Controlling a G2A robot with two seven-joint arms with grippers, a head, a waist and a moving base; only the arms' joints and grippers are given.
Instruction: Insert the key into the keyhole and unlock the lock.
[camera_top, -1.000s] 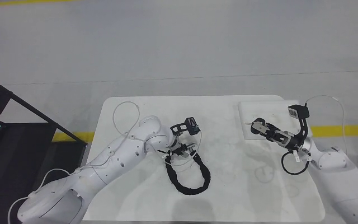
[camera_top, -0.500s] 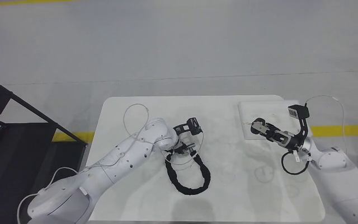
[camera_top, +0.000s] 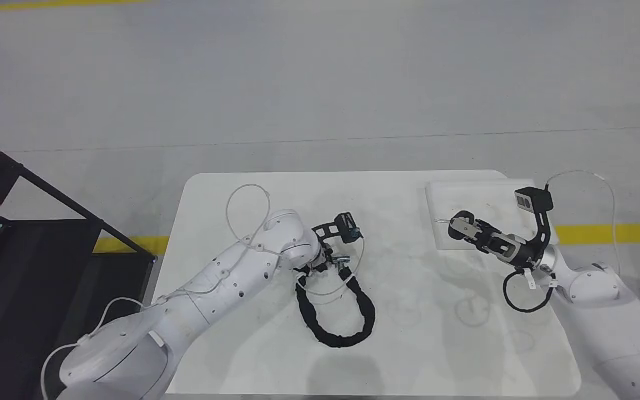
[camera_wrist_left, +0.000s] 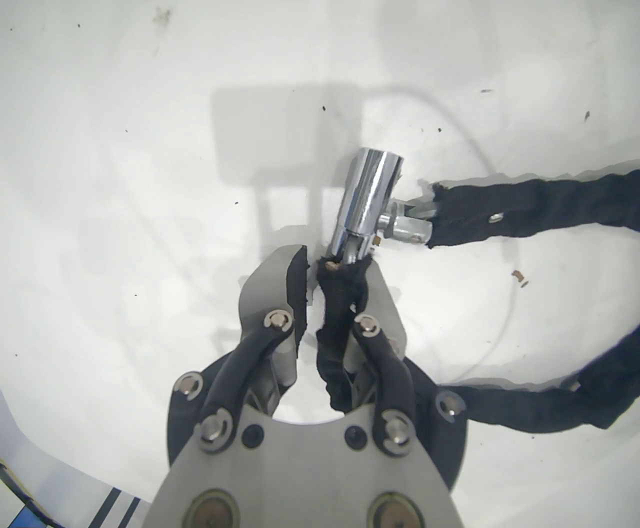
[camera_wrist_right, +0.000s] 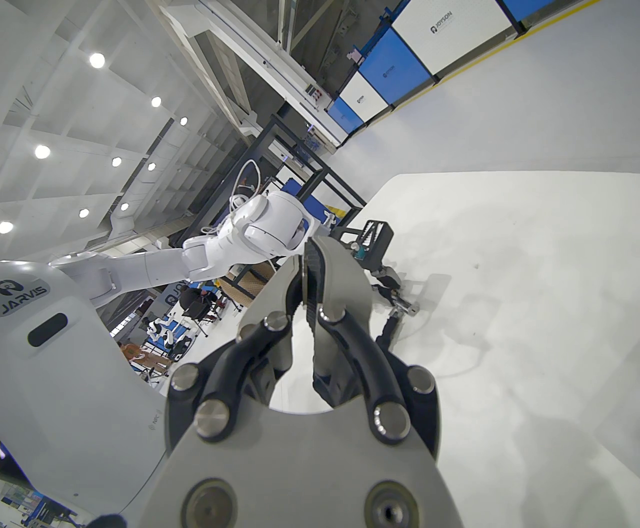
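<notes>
Left tool (camera_wrist_left: 334, 260) released around the sleeve of the lock (camera_wrist_left: 370, 195) (gap beside one pad); right tool (camera_wrist_right: 307, 250) clenched.

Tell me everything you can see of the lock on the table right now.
The lock is a long loop in a black fabric sleeve, lying on the white table. Its frayed ends meet at a shiny chrome cylinder: one enters its base, the other joins its side by a metal pin. The left hand straddles the sleeve just behind the cylinder, open; the sleeve lies against one finger, clear of the other. Its keyhole cannot be made out.
</notes>
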